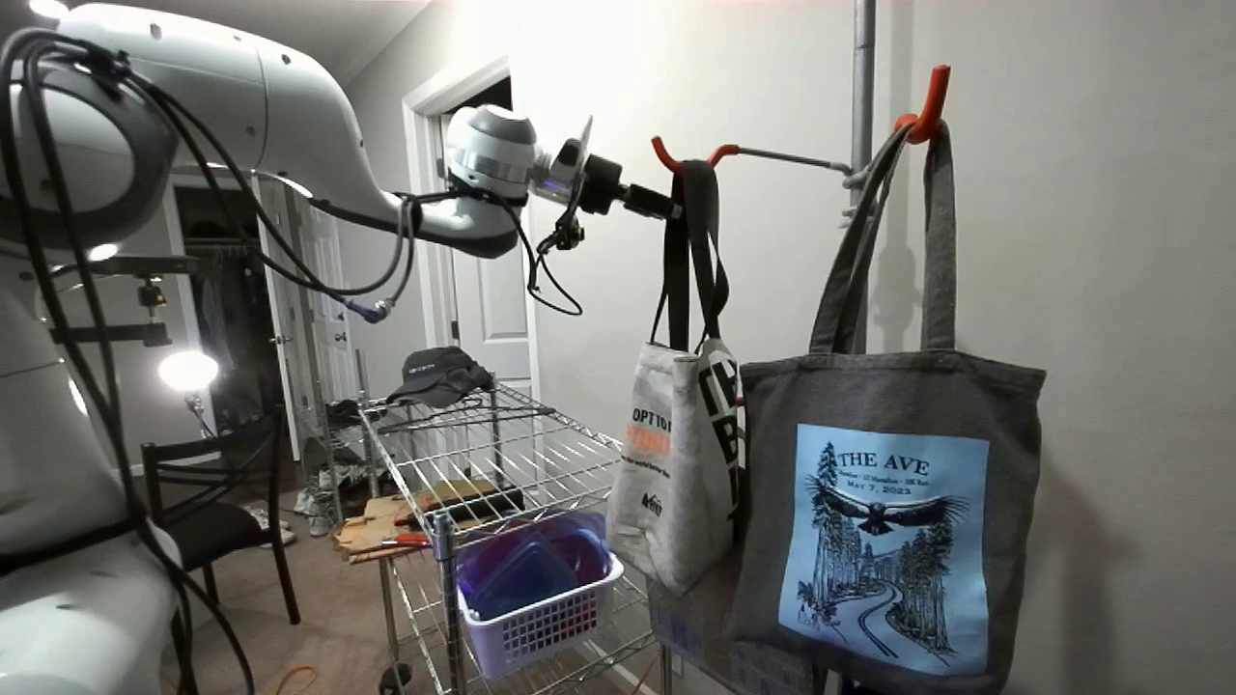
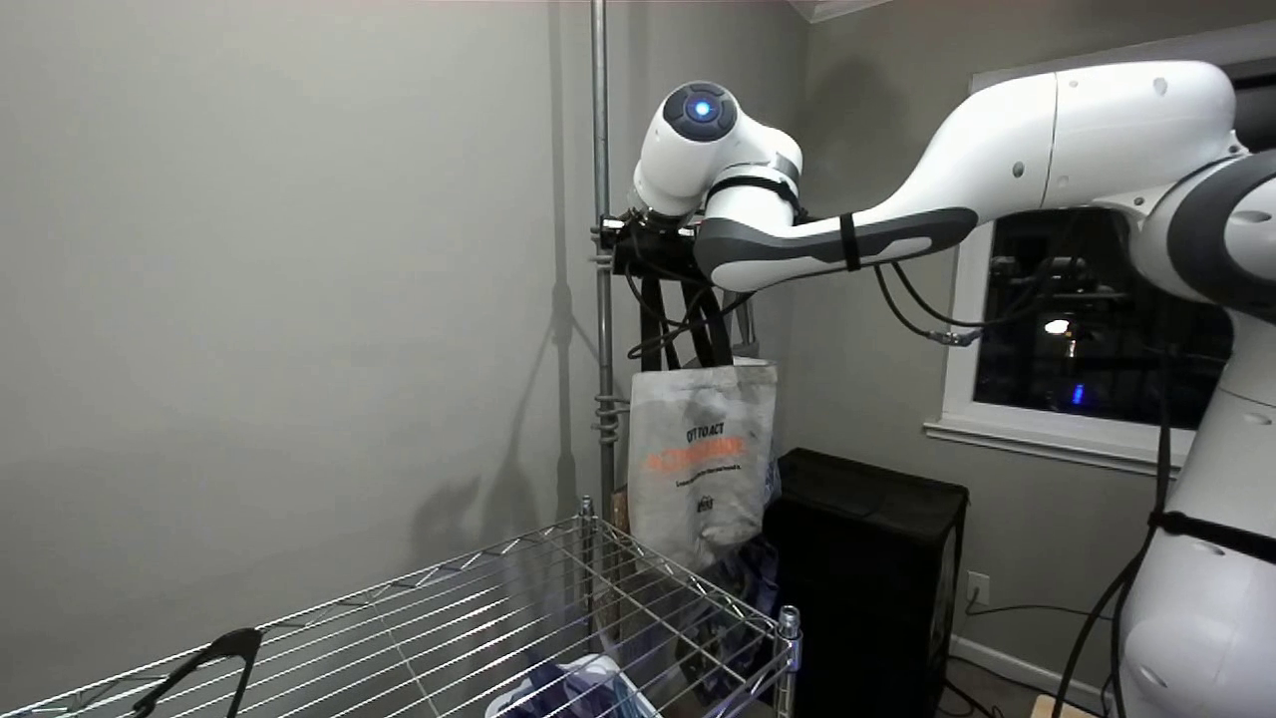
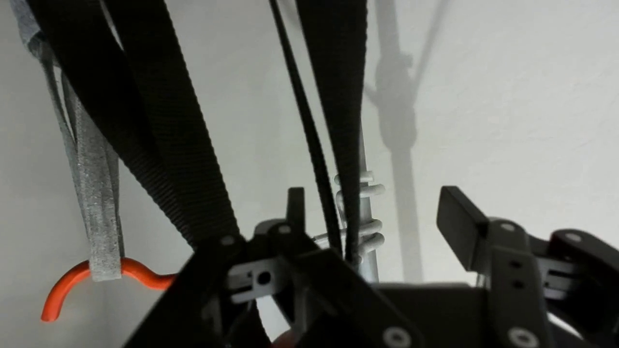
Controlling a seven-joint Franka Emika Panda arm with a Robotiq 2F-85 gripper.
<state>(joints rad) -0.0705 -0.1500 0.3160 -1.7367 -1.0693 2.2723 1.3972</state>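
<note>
Wrist view: the gripper [image 3: 375,212] is seen with its fingers [image 3: 459,229] well apart. Black straps [image 3: 341,96] are seen in the gap, nearer to the finger at the left of this view; whether they are touched cannot be told. More of these straps are seen left of that finger and are partly hidden by the gripper. Farther off, a grey strap [image 3: 99,208] is looped over an orange hook [image 3: 63,290] at the left, and a metal pole [image 3: 368,270] is shown through the gap, before a pale wall [image 3: 532,121].

In an exterior view, a dark grey bag [image 1: 884,541], printed with a bird and a road, is hung nearest, at the right. Just left of it and farther back, a white bag [image 1: 671,463] is hung by the black straps from a red hook [image 1: 664,154]; the fingertips are seen at these straps, just below the hook. Left of the white bag stands a wire rack [image 1: 443,541], with a lilac basket [image 1: 555,632] set under its top and a dark cap [image 1: 439,375] placed at its far end. Farther left, a chair [image 1: 208,516] and a lit lamp [image 1: 189,372] are seen.

In an exterior view, a black box [image 2: 867,558] is partly hidden by the white bag.
</note>
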